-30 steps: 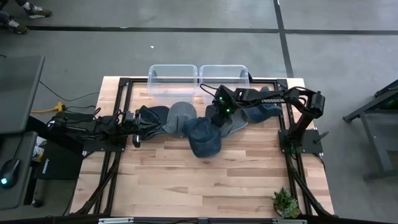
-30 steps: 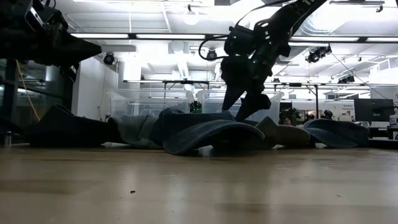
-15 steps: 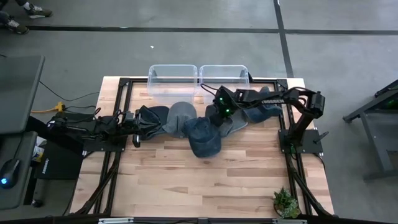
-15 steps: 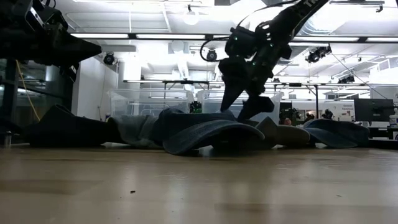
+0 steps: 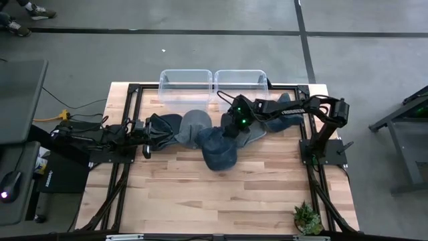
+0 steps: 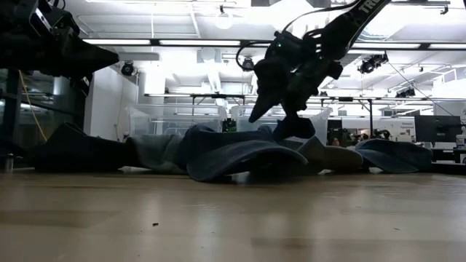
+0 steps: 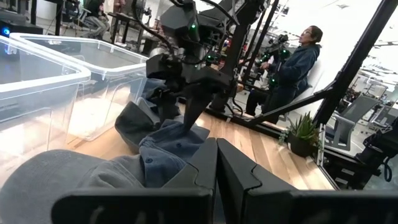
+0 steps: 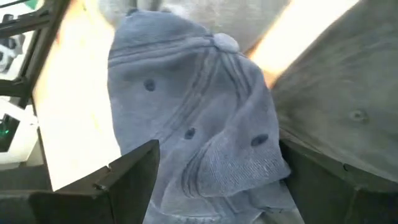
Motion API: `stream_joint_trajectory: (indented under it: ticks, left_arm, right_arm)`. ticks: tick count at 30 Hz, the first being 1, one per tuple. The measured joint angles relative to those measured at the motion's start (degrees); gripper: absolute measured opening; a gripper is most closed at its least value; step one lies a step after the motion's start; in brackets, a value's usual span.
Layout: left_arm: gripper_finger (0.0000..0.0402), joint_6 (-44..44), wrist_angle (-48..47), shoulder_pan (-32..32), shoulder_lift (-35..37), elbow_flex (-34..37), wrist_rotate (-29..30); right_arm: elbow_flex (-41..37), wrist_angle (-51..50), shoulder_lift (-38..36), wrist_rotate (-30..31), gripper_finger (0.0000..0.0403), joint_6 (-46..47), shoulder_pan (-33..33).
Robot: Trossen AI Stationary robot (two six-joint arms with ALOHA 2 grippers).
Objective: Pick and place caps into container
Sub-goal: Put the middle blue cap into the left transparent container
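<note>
- Wooden table (image 5: 267, 194) in a big workshop, with a person standing off in the background of the left wrist view.
- Right gripper (image 6: 280, 122) has shifted sideways a bit over the last second and tipped toward the middle blue cap (image 5: 218, 148). Its fingers are spread wide, straddling the cap's crown in the right wrist view, pinching nothing.
- So no pick yet, I'd say it's lining up a grab.
- Other caps (image 5: 175, 128) sit in a row across the table's back half, bunched up and overlapping.
- Left gripper (image 5: 146, 142) is pressed together, parked at the row's left end.
- Both clear bins (image 5: 186, 84) behind the caps look empty.
</note>
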State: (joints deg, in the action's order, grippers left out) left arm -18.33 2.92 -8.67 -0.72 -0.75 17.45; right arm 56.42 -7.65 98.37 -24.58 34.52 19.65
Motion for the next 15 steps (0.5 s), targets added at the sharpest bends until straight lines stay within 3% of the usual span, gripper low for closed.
stream_joint_trajectory:
  ticks: [9,15]
  left_arm:
    - [0.0001,0.01,0.00,0.00,-0.01,0.00,0.00]
    - [0.0001,0.00,0.01,0.01,0.00,0.00,0.00]
  right_arm:
    - [0.00,0.03,0.00,-1.74,0.0309,-0.83,-2.42]
    - [0.00,-0.09,0.00,-2.58,0.0254,-0.83,-2.73]
